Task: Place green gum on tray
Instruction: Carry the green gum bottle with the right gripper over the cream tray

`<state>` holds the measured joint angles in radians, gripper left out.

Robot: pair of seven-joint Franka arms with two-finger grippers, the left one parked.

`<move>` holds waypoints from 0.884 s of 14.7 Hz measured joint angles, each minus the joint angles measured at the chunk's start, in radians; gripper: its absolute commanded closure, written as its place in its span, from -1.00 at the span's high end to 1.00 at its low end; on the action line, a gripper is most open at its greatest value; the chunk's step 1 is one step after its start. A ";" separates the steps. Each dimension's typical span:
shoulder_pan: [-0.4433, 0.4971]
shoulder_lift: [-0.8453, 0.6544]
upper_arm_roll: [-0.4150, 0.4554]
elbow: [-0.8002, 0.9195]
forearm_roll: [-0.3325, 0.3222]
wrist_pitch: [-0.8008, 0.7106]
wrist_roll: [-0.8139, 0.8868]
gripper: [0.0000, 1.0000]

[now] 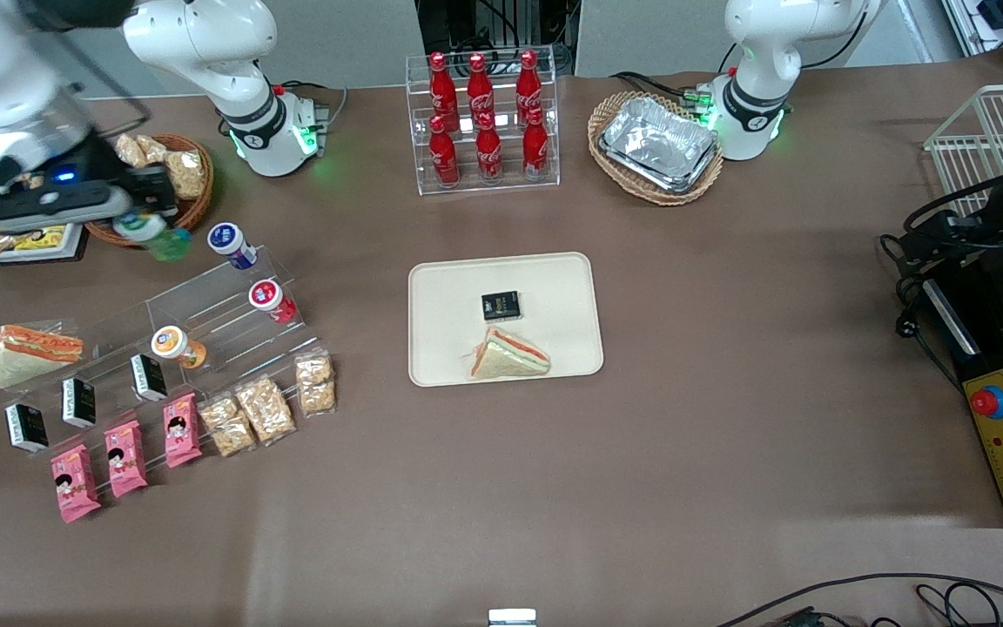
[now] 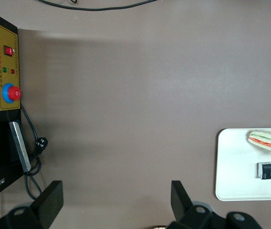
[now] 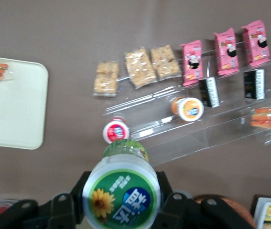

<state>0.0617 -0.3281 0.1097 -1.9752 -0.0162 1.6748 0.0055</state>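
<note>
Tool point(image 1: 146, 228) is grasping the green gum point(image 1: 156, 237), fingers point(image 3: 78, 191) clamped on both sides of the bottle just below its white lid. The bottle is hanging clear of the acrylic rack point(image 1: 162, 335), above the tabletop point(image 1: 728, 348) at the working arm's end, just beside the wicker basket point(image 1: 197, 187) of snacks. In the front view it appears to be tilting, though blur makes the angle uncertain.

Current step, as judged: carrying the gum to the tray point(image 1: 554, 279). In the front view the tray is lying at roughly four o'clock from the tool, well apart from it.

Procedure for the carry:
- Hold height while passing over the blue gum point(image 1: 232, 245) and red gum point(image 1: 272, 300) at the rack's upper end.
- Level the bottle before descending.
- Target bare tray surface. The black box point(image 1: 501, 306) and the sandwich point(image 1: 508, 355) are occupying the middle and the edge nearest the front camera; the corner nearest the cola rack point(image 1: 482, 117) is lying bare.
- Release only once the base is resting flat, since a cylinder set down tilted is likely to roll.
</note>
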 measured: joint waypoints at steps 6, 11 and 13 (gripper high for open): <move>0.014 0.048 0.329 0.004 0.070 0.018 0.452 -0.38; 0.014 0.269 0.487 -0.047 0.059 0.302 0.696 -0.42; 0.020 0.379 0.505 -0.084 -0.013 0.436 0.770 -0.42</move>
<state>0.0812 0.0512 0.6149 -2.0589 -0.0295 2.1108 0.7753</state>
